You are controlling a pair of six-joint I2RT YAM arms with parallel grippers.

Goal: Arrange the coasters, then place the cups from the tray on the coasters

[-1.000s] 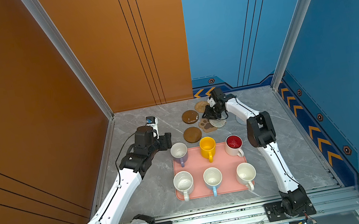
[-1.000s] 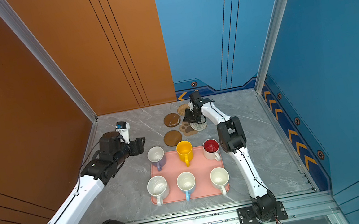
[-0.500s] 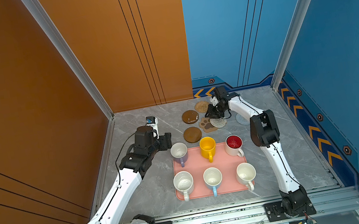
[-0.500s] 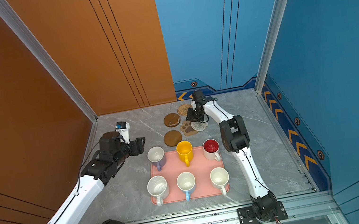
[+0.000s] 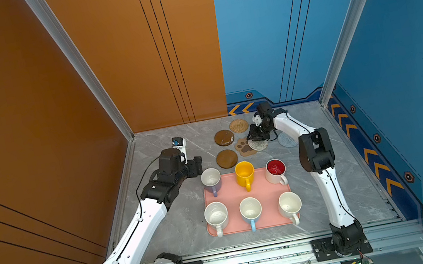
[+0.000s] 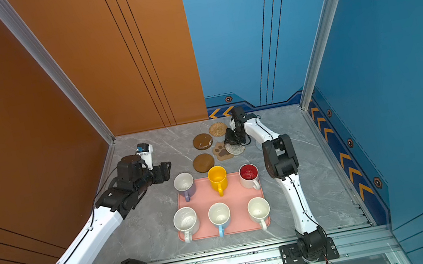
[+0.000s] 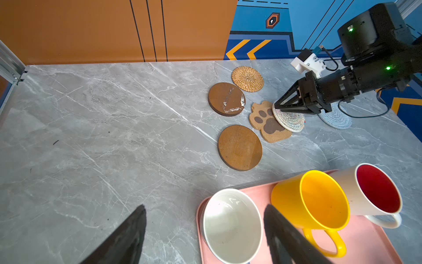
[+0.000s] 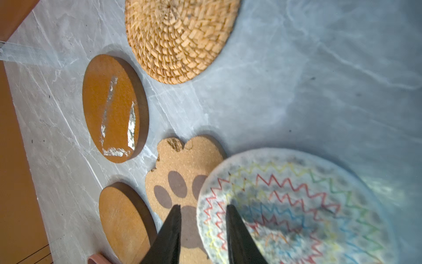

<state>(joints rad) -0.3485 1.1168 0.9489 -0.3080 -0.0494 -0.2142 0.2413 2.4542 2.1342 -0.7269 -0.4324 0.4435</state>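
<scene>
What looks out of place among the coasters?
The white woven coaster lies tilted, overlapping the paw coaster, its edge just below the right gripper. The far brown disc has white scuffs; the paw coaster's toe looks chipped.

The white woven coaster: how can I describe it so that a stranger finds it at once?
Look just behind the pink tray, where the right end effector reaches down. It hovers over the rim of the white woven coaster, which overlaps the paw-shaped coaster. Only this one is white with coloured zigzag stitching; the pale-blue coaster beside it is not.
</scene>
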